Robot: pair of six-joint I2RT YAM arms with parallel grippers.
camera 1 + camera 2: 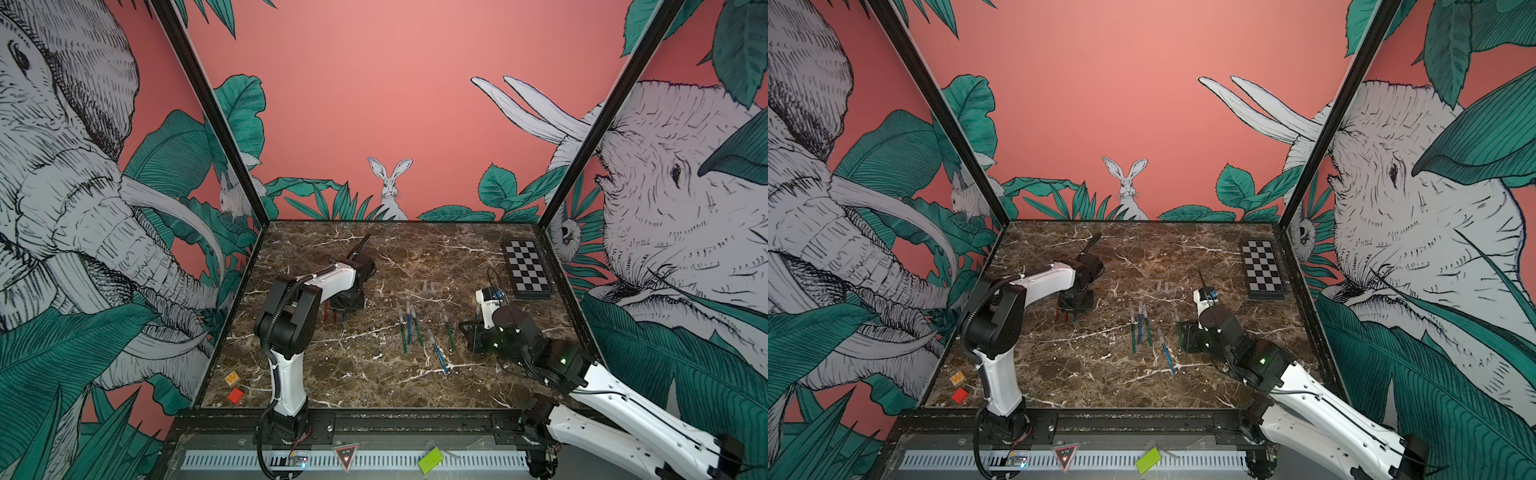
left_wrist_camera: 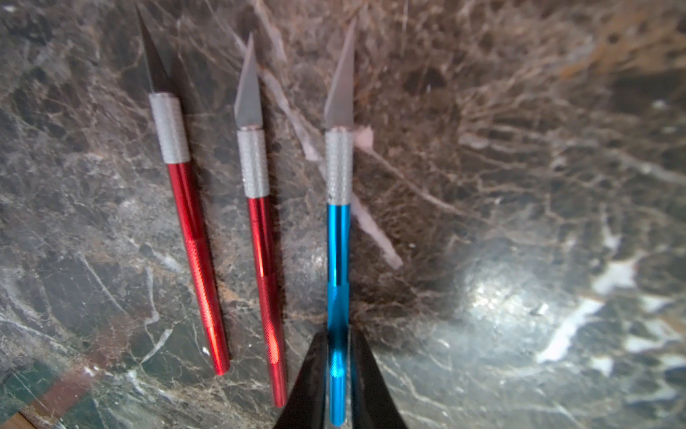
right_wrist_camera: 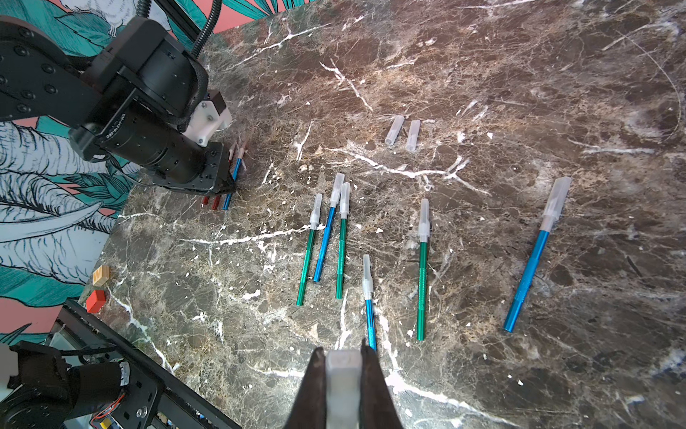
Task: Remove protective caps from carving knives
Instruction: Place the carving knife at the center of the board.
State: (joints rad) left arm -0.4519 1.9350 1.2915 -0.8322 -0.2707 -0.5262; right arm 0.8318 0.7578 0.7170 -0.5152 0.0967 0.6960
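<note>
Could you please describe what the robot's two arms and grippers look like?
The left arm and right arm have white shells, black cylindrical joints and black cables; green lights glow on the right. The left gripper and right gripper have dark, tapered fingers.

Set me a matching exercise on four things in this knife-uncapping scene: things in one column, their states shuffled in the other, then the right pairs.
Things
1. red knives
2. green knives
3. loose cap pair
4. single cap

States
A. pinched between the jaws of the right gripper
B. caps still on
C. blades bare
D. lying side by side on the marble table, off any knife

Pairs: 1-C, 2-B, 3-D, 4-A
</note>
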